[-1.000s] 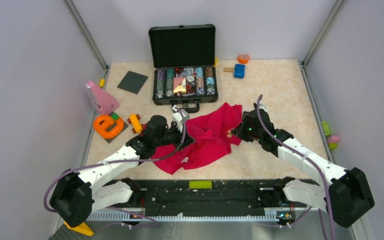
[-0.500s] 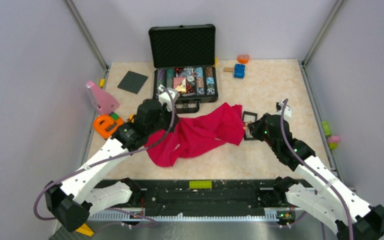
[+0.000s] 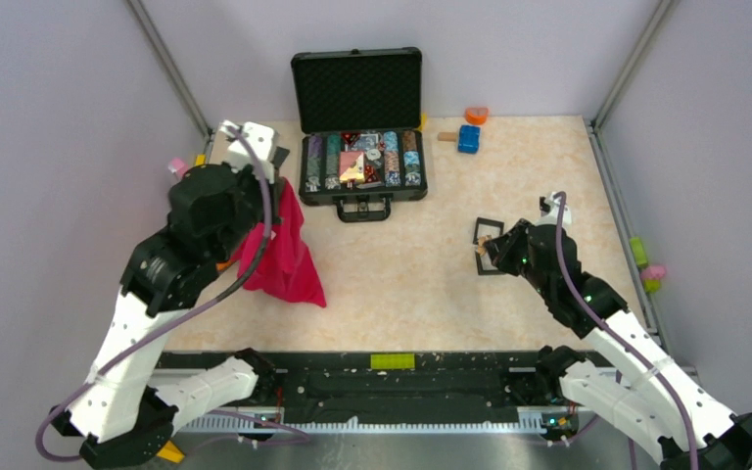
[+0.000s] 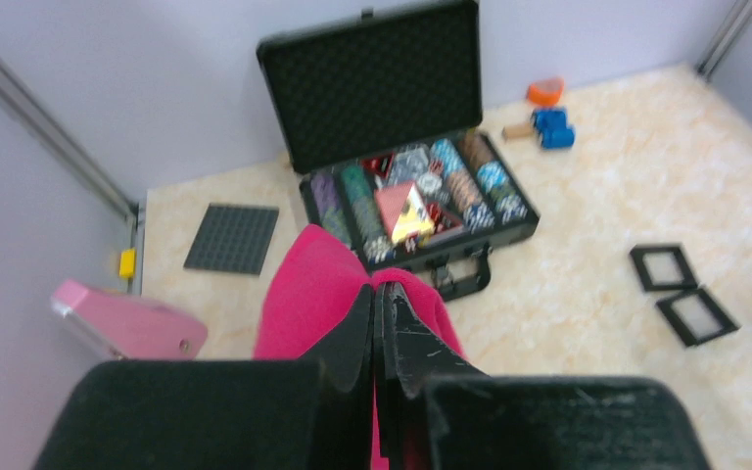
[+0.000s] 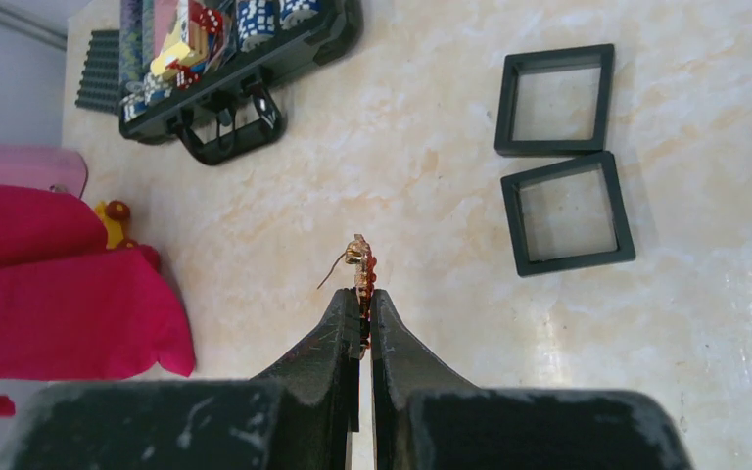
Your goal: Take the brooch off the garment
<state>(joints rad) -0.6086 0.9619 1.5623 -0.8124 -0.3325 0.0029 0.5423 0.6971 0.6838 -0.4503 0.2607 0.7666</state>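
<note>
brooch (image 5: 360, 262) pinched in right tool (image 5: 365, 296) | garment (image 3: 284, 259) pinched by left tool (image 4: 377, 291), well apart

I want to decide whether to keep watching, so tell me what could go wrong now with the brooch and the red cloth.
1. The right gripper pinches the brooch only by its edge, at the very fingertips, above the table. A jolt might drop it.
2. The left gripper holds the red cloth by a small fold, with most of it hanging. It could slip free.
</note>
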